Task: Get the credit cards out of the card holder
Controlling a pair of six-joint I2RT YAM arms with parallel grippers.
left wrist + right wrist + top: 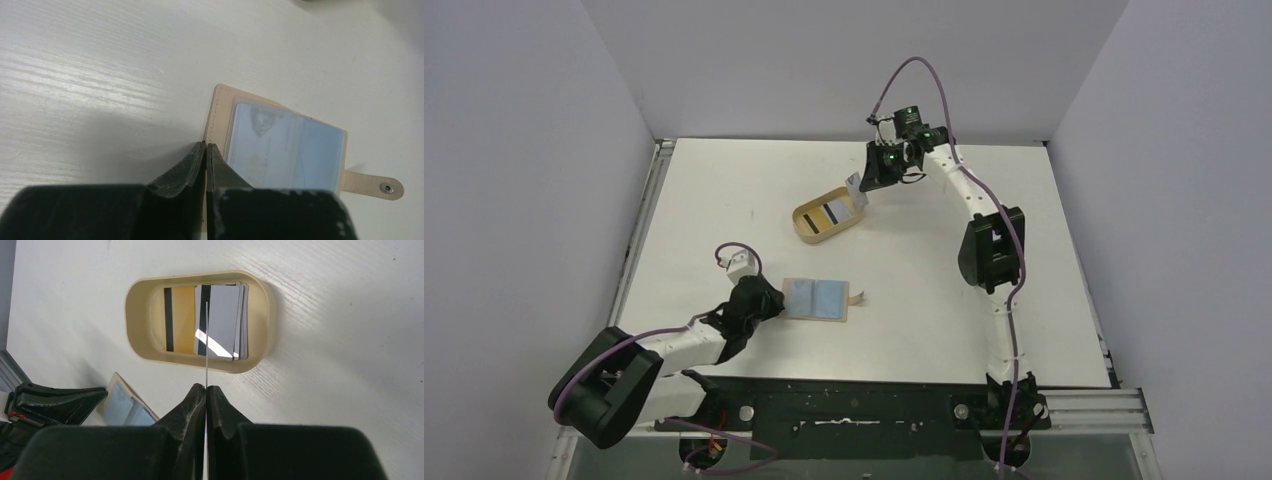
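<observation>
Near left: left gripper (774, 303) low over the table (944, 320), forearm almost flat, jaws pressed together, tips at the tan left border of the card holder (819, 298). Impossible to tell whether pinching that border or only touching it. Card holder spread open just right of those tips, light blue sleeves up, snap tab (856, 297) sticking out on the side away from the gripper.

Farther back, mid-table: oval tray (807, 237) with credit cards (834, 212) lying flat inside.

Beyond, right arm stretched far and bent back toward the tray, right gripper (864, 183) clamped on one credit card (853, 185) hanging above the tray.

Right wrist view only: held card edge-on, a thin line; yellow card (182, 320) with black stripe beside a whitish stack. Left wrist view only: faint print under the clear sleeves.
</observation>
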